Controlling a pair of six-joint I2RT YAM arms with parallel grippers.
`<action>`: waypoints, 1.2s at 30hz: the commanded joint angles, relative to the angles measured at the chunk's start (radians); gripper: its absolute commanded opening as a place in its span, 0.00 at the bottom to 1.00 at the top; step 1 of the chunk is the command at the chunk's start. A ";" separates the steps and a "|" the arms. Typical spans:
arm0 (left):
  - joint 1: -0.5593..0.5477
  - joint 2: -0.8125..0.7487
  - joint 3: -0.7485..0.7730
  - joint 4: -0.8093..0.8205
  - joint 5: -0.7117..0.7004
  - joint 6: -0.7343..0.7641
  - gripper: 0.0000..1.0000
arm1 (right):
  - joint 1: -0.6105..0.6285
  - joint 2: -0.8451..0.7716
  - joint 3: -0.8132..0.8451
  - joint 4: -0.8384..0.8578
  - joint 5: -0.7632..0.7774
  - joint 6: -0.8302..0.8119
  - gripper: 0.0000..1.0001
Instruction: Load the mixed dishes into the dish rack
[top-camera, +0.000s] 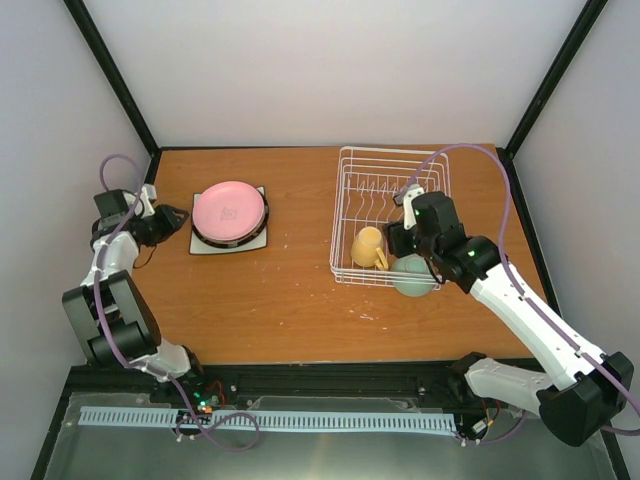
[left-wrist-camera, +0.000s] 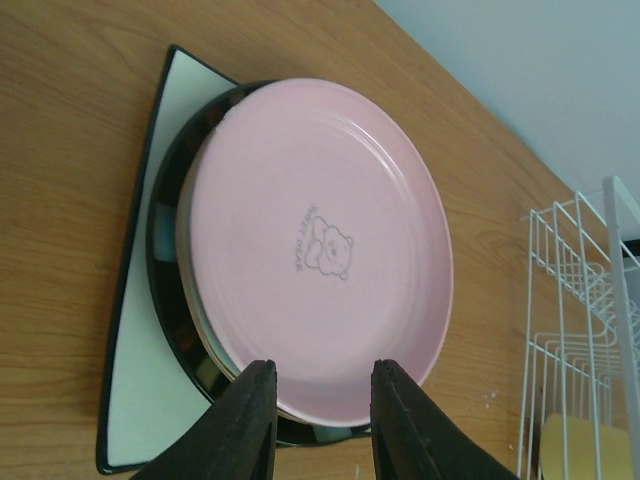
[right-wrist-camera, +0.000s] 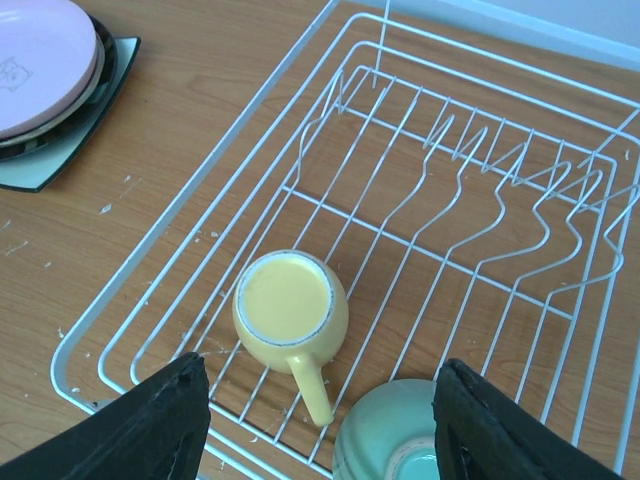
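Plate pickup: left claw (left-wrist-camera: 322, 405) (narrowly open, empty) faces the pink round plate (left-wrist-camera: 320, 240); next, pinch its rim. Right claw (right-wrist-camera: 320, 420) gapes, empty.

Pink plate (left-wrist-camera: 320, 240) covers stack (left-wrist-camera: 165, 270) beneath; perhaps 3 plates.

Yellow mug (right-wrist-camera: 290, 310), green bowl (right-wrist-camera: 395, 445) in rack (right-wrist-camera: 480, 200); plates (left-wrist-camera: 320, 250) stacked.

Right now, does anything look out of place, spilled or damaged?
Only small white flecks scattered on the table beside the dish rack, like crumbs or chips. The yellow mug and mint-green bowl look intact.
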 joint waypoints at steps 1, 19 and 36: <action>0.008 0.069 0.068 0.005 -0.053 0.033 0.28 | 0.000 0.015 -0.030 0.043 -0.003 -0.008 0.62; -0.088 0.344 0.305 -0.075 -0.173 0.171 0.22 | -0.002 0.125 0.014 0.090 -0.024 -0.020 0.58; -0.115 0.393 0.344 -0.114 -0.225 0.212 0.26 | -0.011 0.145 0.048 0.087 -0.038 -0.041 0.58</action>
